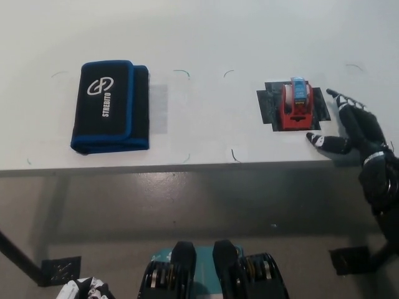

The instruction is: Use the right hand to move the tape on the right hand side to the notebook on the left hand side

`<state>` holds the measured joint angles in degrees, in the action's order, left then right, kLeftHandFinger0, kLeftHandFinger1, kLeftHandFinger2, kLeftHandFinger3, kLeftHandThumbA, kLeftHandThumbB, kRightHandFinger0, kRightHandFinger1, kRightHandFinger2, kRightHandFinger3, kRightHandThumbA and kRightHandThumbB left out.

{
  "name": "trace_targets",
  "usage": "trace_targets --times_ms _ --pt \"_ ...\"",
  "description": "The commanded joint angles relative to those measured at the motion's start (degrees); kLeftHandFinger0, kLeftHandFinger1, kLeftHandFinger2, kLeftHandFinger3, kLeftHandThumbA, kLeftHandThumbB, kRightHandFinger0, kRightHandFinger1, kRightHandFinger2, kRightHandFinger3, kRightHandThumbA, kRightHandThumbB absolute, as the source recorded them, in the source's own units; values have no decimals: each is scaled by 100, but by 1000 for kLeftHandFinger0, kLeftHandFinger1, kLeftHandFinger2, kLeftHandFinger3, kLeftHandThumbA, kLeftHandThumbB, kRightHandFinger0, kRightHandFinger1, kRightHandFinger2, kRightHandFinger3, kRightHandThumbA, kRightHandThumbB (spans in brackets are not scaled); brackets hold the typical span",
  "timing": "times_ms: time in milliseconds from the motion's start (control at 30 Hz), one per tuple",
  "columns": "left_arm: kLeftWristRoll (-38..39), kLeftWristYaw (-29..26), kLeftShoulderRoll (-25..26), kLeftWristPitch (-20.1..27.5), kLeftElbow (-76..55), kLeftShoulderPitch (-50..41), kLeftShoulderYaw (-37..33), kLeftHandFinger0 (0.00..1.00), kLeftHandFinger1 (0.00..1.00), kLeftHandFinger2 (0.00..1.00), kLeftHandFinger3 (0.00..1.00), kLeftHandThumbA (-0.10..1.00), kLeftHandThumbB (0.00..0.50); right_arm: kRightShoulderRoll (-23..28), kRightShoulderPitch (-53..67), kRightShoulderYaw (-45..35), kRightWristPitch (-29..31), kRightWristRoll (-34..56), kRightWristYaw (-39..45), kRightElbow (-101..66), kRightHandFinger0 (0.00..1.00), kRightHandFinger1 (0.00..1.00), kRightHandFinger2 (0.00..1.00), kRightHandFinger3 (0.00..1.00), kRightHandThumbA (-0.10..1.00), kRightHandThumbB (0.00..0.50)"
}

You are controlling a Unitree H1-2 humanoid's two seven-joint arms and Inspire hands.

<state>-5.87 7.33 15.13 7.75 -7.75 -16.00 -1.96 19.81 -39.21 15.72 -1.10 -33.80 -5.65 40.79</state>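
On the right of the table, just beside the tape, hovers the right hand, fingers spread and released, holding nothing, thumb tip reaching toward the near right corner of the black patch under the tape. Not touching the tape, so far as can be judged; a narrow strip of table shows between them. Red dispenser with a blue top, sitting upright on that dark patch, well apart from the notebook. Notebook lying flat at the left of the table, black with a blue border and white lettering, nothing on it. At the bottom left edge, low and off the table, rests the left hand, only a sliver of white showing; cannot tell whether open or closed. Step in hand, as a judgement: the approach to the grasp, with nothing lifted and the carry not yet begun, so early in the task. Next move calls for closing the last gap leftward, setting fingers on either side of the dispenser and clenching firmly enough to lift without tipping it. Then a long sweep across the table to the left, and a gentle release onto the notebook's cover.
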Motion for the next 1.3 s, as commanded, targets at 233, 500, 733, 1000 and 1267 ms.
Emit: trace_targets --times_ms 233,500,733,1000,1267 --pt "-18 47 107 10 -171 47 54 207 142 186 368 29 90 -183 -139 113 129 -52 -161 -312 1000 1000 1000 1000 815 341" --pt "-8 54 125 77 -171 14 58 204 145 196 367 12 91 -450 -212 162 239 -38 -264 -99 1000 1000 1000 1000 775 329" --pt "17 57 118 26 -203 52 72 197 144 193 363 20 91 -682 -493 250 343 -87 -300 -6 1000 1000 1000 1000 869 352" --pt "38 68 121 5 -236 84 91 199 140 182 356 20 90 -871 -579 314 384 -64 -302 -143 1000 1000 1000 1000 814 345" --pt "13 89 135 -37 -280 63 101 201 143 187 361 49 93 -894 -504 395 440 -74 -343 -66 1000 1000 1000 1000 864 362"
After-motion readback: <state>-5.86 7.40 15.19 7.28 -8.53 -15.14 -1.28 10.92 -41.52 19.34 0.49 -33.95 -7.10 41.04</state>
